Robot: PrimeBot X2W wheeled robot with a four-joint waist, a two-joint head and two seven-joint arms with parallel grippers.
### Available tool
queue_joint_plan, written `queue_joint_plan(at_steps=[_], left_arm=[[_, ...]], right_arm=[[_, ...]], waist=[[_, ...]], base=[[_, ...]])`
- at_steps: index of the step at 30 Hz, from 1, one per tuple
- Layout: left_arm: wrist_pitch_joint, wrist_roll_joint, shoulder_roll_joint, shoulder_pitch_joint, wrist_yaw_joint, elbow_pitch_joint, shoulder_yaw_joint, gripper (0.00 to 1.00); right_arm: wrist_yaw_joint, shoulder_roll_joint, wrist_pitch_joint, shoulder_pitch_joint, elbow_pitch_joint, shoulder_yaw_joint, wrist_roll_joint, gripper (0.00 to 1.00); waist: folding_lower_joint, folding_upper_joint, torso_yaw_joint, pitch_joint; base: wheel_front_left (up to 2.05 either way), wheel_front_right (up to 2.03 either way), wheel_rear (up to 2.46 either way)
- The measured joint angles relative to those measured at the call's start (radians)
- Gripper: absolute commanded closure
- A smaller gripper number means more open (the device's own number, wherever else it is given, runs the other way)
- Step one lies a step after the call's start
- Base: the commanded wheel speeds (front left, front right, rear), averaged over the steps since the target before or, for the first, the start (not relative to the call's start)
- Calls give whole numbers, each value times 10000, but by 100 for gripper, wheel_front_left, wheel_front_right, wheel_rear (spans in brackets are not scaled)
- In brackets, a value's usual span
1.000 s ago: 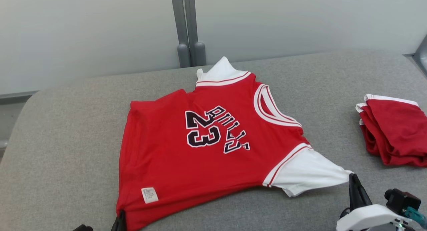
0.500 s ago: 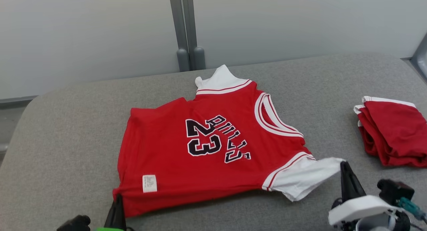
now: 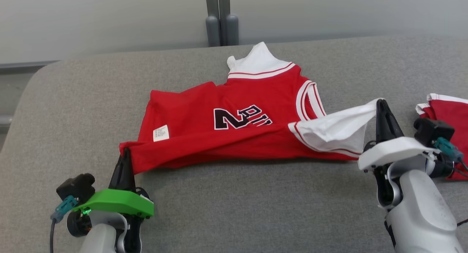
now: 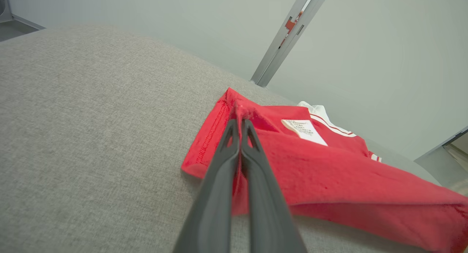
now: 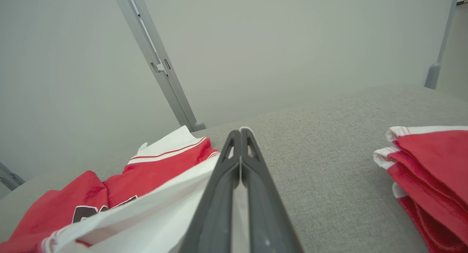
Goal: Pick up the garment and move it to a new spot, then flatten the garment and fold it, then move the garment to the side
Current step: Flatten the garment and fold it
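A grey fabric-topped bench (image 3: 256, 209) carries everything, backed by a pale wall (image 3: 109, 19). A grey post (image 3: 219, 15) stands at the far edge, just beyond the garment. On the right of the bench lies a stack of folded red clothes (image 3: 448, 114) with white trim. It is apart from the garment but close beside the right arm, whose wrist partly hides it in the head view.

The garment (image 3: 219, 143), a red jersey with white sleeves, lies in the middle of the bench. Its near edge is raised and doubled toward the far side, so only the top of the black number (image 3: 228, 118) shows above the fold. The far sleeve (image 3: 257, 61) lies flat near the post. The near sleeve (image 3: 336, 130) is lifted and drawn taut to the right. A white label (image 3: 161, 133) sits near the left hem.

The right end effector (image 3: 381, 102) is pinched tight on the near sleeve's tip. The left end effector (image 3: 126, 151) is pinched tight on the near left hem corner.
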Motion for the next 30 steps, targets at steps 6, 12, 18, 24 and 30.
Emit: queue_joint_plan(at_steps=[6, 12, 18, 24, 30], left_arm=[[0, 157, 0, -884, 0, 648, -115, 100], [0, 215, -4, -1842, 0, 1026, -299, 100], [0, 353, -8, -2395, 0, 1720, -320, 100], [0, 384, -6, -2401, 0, 1093, 42, 0], [0, 165, 4, -1614, 2, 280, 278, 0]], right_arm=[[0, 6, 2, -1405, 976, -215, -652, 100], [0, 4, 0, -2382, 1720, -681, -1392, 100], [0, 59, 0, -2936, 2146, -915, -1939, 100], [0, 71, 0, -2967, 1421, -1131, -1820, 0], [0, 77, 0, -2187, 295, -943, -1131, 0]], waist=[[0, 0, 152, 731], [0, 0, 250, 1423], [1, 0, 310, 2008], [1, 0, 337, 2230], [1, 0, 311, 2109]], base=[[0, 0, 0], [0, 0, 0], [0, 0, 0], [0, 0, 0], [0, 0, 0]])
